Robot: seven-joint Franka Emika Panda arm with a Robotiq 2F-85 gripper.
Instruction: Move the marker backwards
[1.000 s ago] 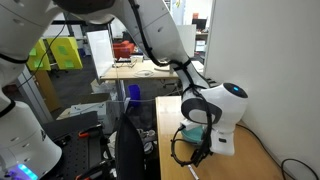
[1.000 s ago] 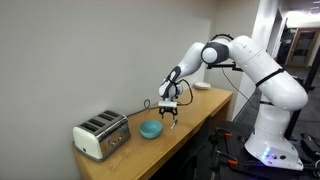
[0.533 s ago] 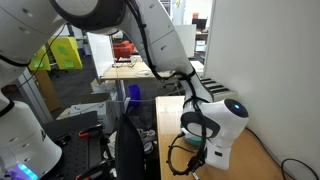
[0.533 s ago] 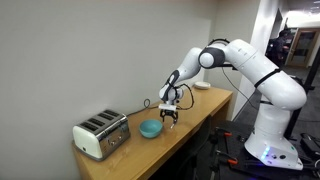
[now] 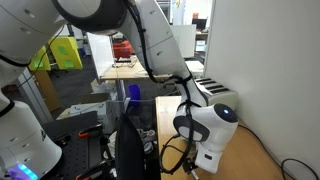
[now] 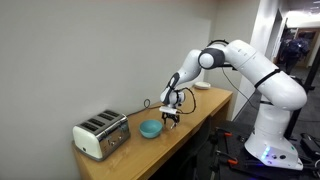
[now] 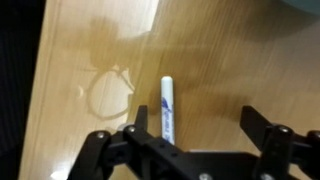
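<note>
The marker (image 7: 167, 108) is a thin white stick with blue print, lying flat on the wooden table (image 7: 220, 60). In the wrist view my gripper (image 7: 196, 126) is open just above it. The marker lies between the fingers, close against the left one, and neither finger grips it. In an exterior view the gripper (image 6: 172, 119) hangs low over the table, right beside the teal bowl (image 6: 150, 129). In an exterior view the gripper (image 5: 187, 162) is under the white wrist; the marker shows there as a small white stick just below the fingers.
A silver toaster (image 6: 101, 134) stands beyond the bowl against the wall. A white dish (image 6: 203, 86) lies at the table's other end. The table edge (image 5: 158, 140) runs close to the gripper, with a dark chair (image 5: 130, 150) beside it.
The arm has come down towards the table and the gripper now sits lower over the marker, still open. The marker, bowl and toaster have not moved.
</note>
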